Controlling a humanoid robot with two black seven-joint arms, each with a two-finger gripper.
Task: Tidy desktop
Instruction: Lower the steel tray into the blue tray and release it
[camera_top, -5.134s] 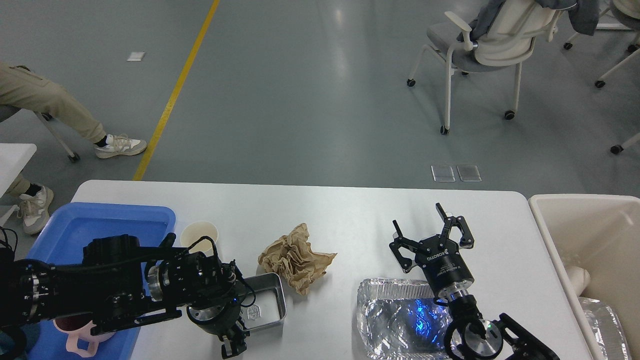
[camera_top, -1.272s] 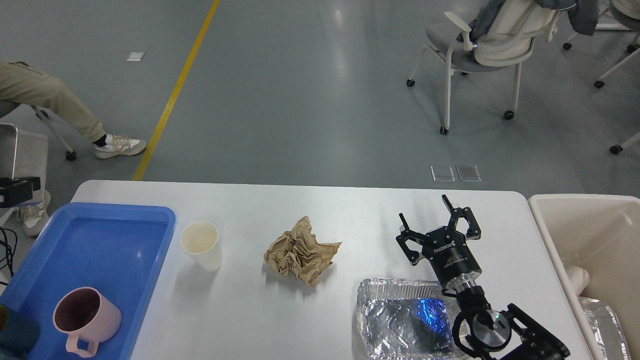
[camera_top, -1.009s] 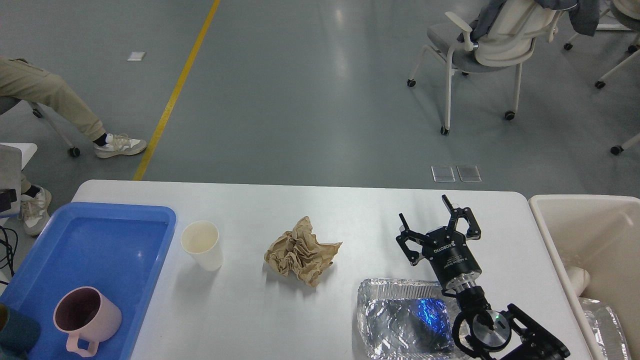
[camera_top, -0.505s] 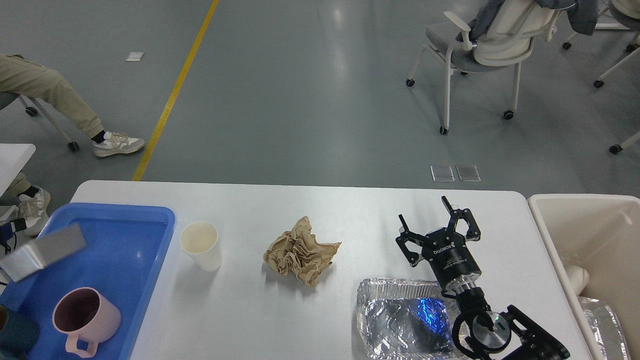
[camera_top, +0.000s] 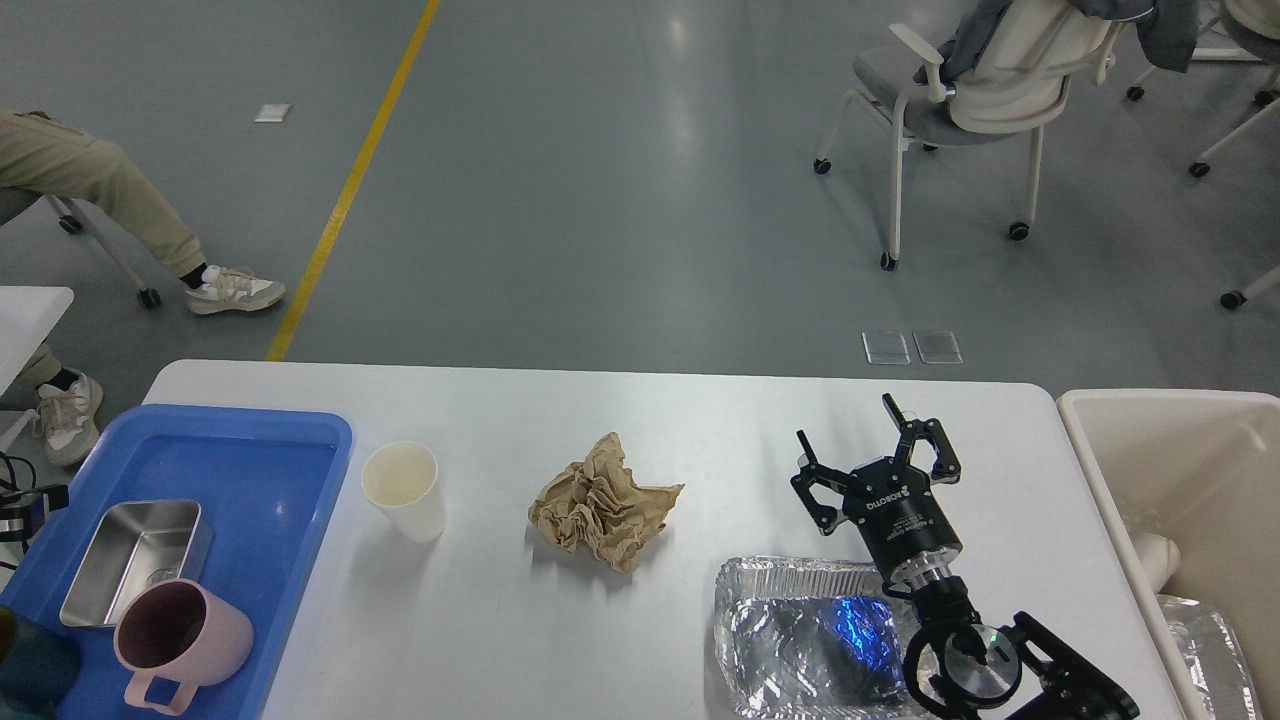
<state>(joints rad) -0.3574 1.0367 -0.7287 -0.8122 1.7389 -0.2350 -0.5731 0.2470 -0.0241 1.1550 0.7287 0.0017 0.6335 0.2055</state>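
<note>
The right tool (camera_top: 868, 447) hovers over the right half of the worktop (camera_top: 700, 410), its two fingers spread apart and holding nothing; the left tool is not in view, only a sliver of dark hardware showing at the left edge. The crumpled foil tray (camera_top: 800, 640) lies directly below and toward the robot from the right tool, under that arm's wrist, its long axis running left to right. The crumpled brown paper (camera_top: 603, 500) sits well to the tool's left, the paper cup (camera_top: 403, 490) farther left, upright, just beside the blue tray (camera_top: 250, 440). In my judgement the right arm is nearer to both foil tray and cream bin (camera_top: 1100, 420). Count: one foil tray, one paper wad, one cup loose on the worktop; one steel container (camera_top: 135, 560), one pink mug (camera_top: 180, 640) and one dark teal mug in the blue tray.
</note>
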